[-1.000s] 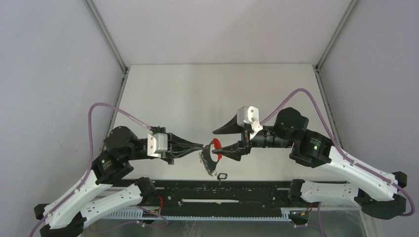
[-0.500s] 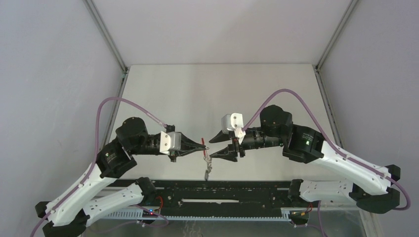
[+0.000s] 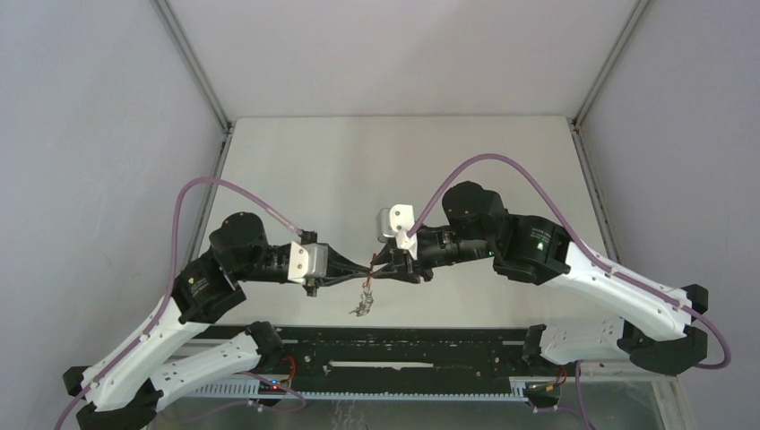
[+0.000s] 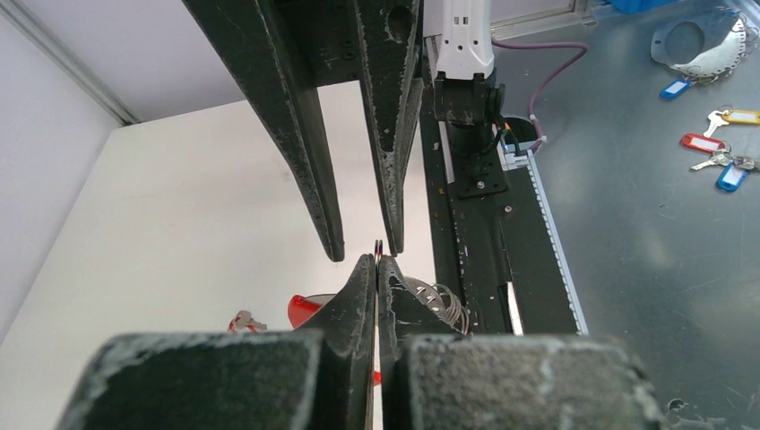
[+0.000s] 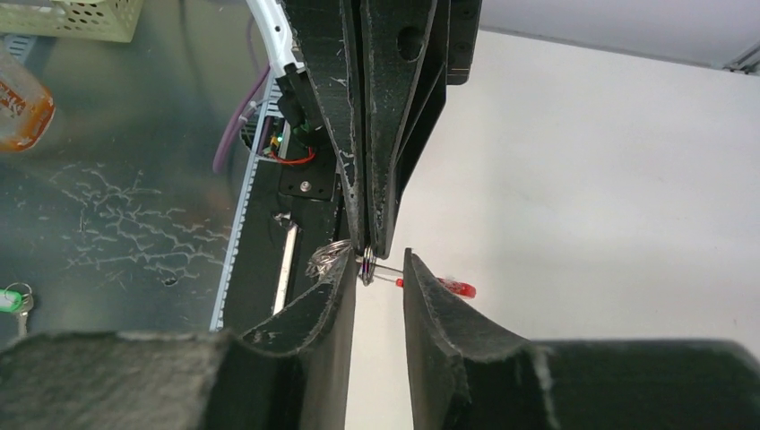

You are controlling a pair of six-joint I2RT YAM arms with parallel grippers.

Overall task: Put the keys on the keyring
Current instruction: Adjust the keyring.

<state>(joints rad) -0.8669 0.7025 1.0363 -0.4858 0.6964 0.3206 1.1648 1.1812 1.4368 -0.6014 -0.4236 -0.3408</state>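
My left gripper is shut on the keyring, a thin metal ring pinched edge-on at its fingertips. The red strap hangs below the ring, seen as a red sliver in the top view. The keys dangle in a small silvery bunch under the ring, above the table's near edge. My right gripper is open, its two fingers straddling the left fingertips and the ring. In the right wrist view the ring sits between my open fingers, with the red strap beside it.
A black rail runs along the table's near edge, just under the hanging keys. On the metal bench beyond it lie spare keys with coloured tags. A basket and an orange bottle stand further off.
The right arm has moved left until its open fingers straddle the left gripper's tips. The left gripper has kept hold of the ring and lowered it. The hanging keys have swung left.
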